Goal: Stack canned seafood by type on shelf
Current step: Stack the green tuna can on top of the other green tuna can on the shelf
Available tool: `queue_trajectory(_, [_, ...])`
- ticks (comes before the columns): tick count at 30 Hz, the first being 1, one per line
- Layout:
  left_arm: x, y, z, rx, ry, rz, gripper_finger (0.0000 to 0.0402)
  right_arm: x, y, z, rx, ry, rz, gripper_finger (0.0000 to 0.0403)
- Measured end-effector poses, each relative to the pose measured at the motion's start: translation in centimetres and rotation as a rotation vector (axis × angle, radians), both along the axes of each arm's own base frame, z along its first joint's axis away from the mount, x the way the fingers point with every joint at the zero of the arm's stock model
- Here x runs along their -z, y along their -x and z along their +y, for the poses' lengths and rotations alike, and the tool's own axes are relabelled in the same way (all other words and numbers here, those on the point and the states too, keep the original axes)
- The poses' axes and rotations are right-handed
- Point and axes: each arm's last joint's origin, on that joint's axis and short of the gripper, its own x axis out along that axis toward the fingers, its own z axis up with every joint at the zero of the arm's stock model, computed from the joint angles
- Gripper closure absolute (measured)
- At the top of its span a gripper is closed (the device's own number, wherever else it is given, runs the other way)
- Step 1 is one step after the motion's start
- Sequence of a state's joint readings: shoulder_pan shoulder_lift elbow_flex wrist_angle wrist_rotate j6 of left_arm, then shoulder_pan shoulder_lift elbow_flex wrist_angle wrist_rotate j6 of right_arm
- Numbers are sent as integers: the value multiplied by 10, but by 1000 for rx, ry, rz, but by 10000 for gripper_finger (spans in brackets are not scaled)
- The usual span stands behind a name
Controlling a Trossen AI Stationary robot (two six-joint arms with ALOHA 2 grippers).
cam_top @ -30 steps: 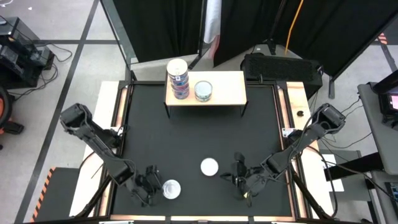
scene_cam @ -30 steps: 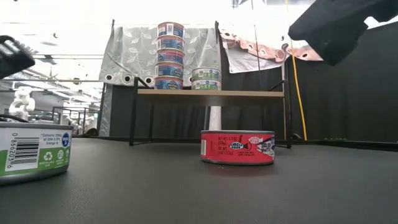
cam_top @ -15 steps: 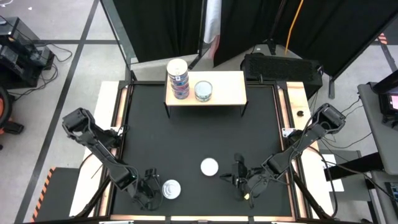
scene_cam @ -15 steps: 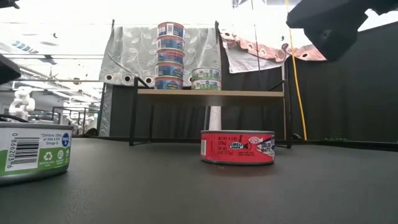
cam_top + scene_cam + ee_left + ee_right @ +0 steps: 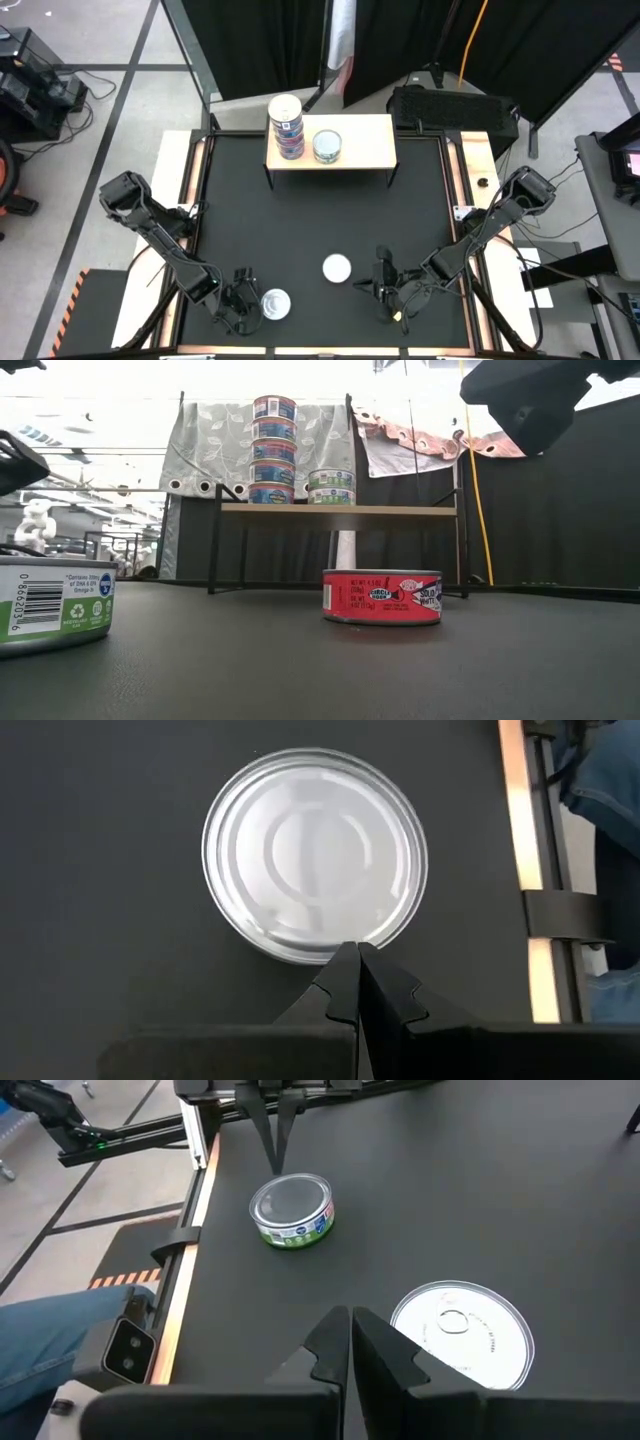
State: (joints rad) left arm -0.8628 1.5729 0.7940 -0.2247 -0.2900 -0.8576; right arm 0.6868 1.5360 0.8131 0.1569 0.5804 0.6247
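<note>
While two tins wait loose on bench, both jaws pinched tight, holding nothing.
Blue stack point(image 5: 286, 125) and green-white pair point(image 5: 327, 146) already sorted by type on shelf point(image 5: 365, 148); left on bench: green-label tin point(image 5: 275, 303), just beside left gripper point(image 5: 244, 306), tips at its rim, not around it; red tin point(image 5: 337, 268) near right gripper point(image 5: 385, 290), apart, off to one side.

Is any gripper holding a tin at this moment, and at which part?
Nothing is held. The left gripper is shut beside the green tin; the right gripper is shut and empty.
</note>
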Motion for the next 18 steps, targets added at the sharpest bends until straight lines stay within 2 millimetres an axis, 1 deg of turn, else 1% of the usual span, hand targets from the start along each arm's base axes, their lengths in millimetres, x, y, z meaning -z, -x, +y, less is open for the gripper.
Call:
queue_trajectory(6, [7,-1,-1,-15,-11,20,399,0,0,0,0,-2,0,392])
queue_trajectory(18, [9,1,0,-41,-23,48,399,0,0,0,0,-9,2,392])
